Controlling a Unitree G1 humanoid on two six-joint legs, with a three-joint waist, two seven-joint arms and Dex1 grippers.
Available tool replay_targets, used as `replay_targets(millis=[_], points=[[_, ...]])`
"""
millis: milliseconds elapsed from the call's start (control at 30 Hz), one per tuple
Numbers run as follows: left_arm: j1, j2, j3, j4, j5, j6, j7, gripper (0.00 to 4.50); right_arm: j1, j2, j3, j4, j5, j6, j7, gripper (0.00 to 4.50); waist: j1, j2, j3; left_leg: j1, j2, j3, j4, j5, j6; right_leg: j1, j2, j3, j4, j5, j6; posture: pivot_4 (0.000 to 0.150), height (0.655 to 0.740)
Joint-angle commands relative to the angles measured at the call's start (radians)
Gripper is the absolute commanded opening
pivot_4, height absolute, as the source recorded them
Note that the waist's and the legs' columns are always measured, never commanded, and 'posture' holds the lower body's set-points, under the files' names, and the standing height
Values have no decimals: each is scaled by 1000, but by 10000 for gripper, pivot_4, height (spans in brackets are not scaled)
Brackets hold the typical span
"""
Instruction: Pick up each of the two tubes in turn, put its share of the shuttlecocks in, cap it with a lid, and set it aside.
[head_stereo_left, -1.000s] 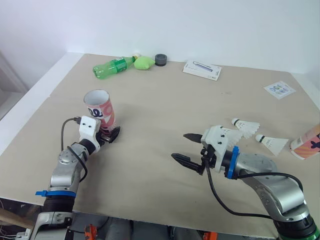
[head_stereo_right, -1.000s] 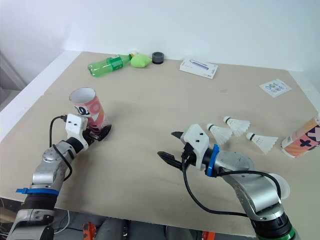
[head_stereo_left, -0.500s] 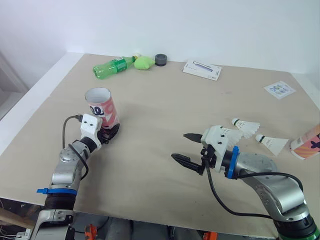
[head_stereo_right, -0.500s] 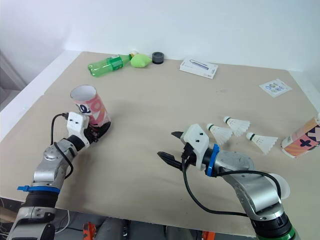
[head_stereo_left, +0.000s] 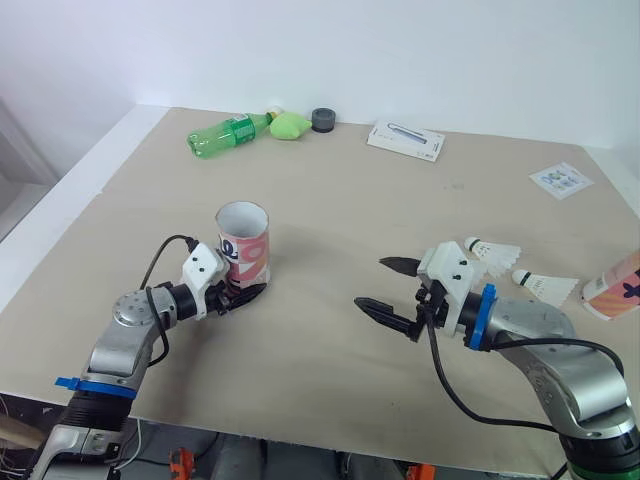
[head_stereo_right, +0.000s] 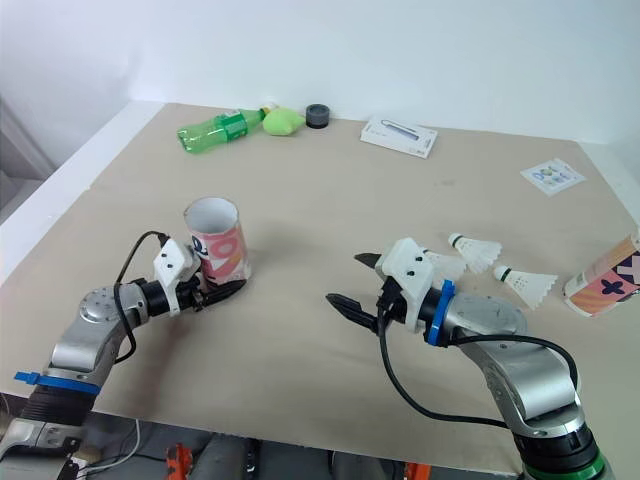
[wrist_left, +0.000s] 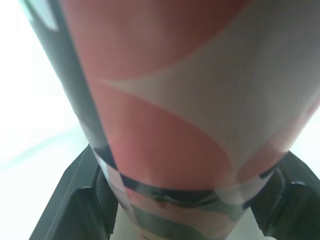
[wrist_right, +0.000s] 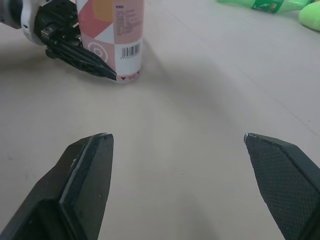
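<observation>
Beige tabletop: holds everything.
Pink-and-white cardboard tube: upright, open-topped, left of centre.
Second patterned tube: lying at the right edge.
Left gripper: black fingers clamped around the upright tube's base.
Right gripper: jaws spread wide, empty.
White feather shuttlecocks: loose beside the right gripper.
Progress: early, by the look of it; filling, capping and setting aside are left for both tubes.

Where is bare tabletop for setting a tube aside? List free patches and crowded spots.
Free: the wide middle between the held tube, green bottle and white box; also the near strip between left pincer and open right pincer. Crowded: the right side, around the shuttlecocks and second tube, and the far edge by the bottle.
</observation>
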Motion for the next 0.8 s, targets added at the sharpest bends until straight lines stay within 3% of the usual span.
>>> replay_targets(millis=[33, 467, 800], points=[[-13, -19, 7, -8, -25, -16, -14, 28202, -5, -2, -25, -28, 13, -11, 1, 45000, 0, 0, 0, 0, 0, 0, 0, 0, 0, 0, 0, 0, 0, 0, 0, 1500, 7294], [25, -52, -61, -5, -18, -138, -151, 28202, -6, -27, -46, -28, 17, -2, 13, 45000, 0, 0, 0, 0, 0, 0, 0, 0, 0, 0, 0, 0, 0, 0, 0, 1500, 7294], [-51, -62, -117, 63, 11, -195, -216, 28202, 33, -66, -118, -20, 21, -1, 19, 45000, 3, 0, 0, 0, 0, 0, 0, 1, 1, 0, 0, 0, 0, 0, 0, 1500, 7294]])
